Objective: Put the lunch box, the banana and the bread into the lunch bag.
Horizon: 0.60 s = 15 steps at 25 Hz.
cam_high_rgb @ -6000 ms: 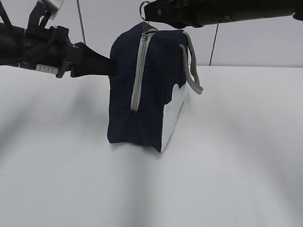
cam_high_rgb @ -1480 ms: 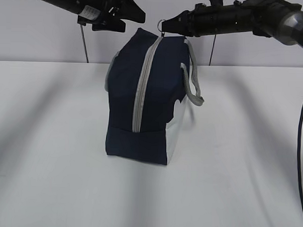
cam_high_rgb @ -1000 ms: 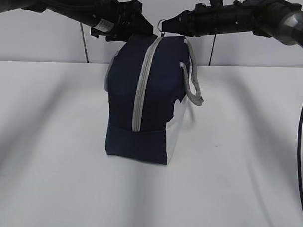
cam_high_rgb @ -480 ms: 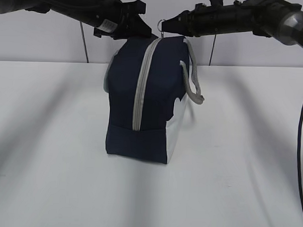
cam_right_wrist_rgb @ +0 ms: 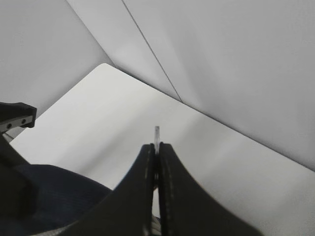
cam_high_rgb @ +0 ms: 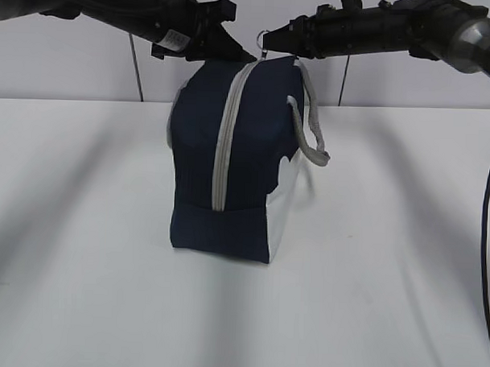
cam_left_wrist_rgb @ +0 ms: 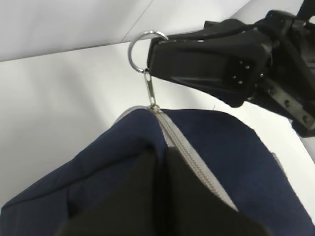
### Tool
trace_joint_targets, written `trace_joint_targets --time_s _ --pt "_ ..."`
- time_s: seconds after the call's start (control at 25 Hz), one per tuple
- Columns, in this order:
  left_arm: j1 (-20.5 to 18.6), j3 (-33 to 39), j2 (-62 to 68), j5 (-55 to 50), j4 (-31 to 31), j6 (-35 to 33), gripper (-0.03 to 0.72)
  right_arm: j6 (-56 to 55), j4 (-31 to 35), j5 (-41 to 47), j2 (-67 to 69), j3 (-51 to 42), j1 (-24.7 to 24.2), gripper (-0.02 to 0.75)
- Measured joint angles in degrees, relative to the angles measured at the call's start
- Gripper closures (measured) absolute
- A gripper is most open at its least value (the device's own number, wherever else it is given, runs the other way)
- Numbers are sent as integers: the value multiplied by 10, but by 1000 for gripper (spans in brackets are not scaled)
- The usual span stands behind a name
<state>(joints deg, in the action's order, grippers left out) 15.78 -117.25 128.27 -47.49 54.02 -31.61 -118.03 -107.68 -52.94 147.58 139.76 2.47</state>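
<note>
White table [cam_high_rgb: 386,301] meets a pale grey wall [cam_high_rgb: 249,79]; navy lunch bag [cam_high_rgb: 202,150] stands upright.

Both arms reach in horizontally from opposite sides at the top of the exterior view, their tips nearly meeting in the middle. The right gripper [cam_high_rgb: 272,41] has its jaws pressed together on the ring pull [cam_left_wrist_rgb: 141,45], fingers [cam_right_wrist_rgb: 165,196] flat against each other. The left gripper [cam_high_rgb: 227,39] points down-right, its dark fingers [cam_left_wrist_rgb: 142,196] close together against the lunch bag [cam_high_rgb: 230,151].
</note>
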Motion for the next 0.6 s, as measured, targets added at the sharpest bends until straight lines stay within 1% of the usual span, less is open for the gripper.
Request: trace_joint_targets --time_s 0.28,0.6 --pt "0 0 -8 -14 0 -1 674 -13 0 12 0 0 0 754" --pt "0 0 -17 -37 -3 -21 674 -24 1 17 22 0 0 754"
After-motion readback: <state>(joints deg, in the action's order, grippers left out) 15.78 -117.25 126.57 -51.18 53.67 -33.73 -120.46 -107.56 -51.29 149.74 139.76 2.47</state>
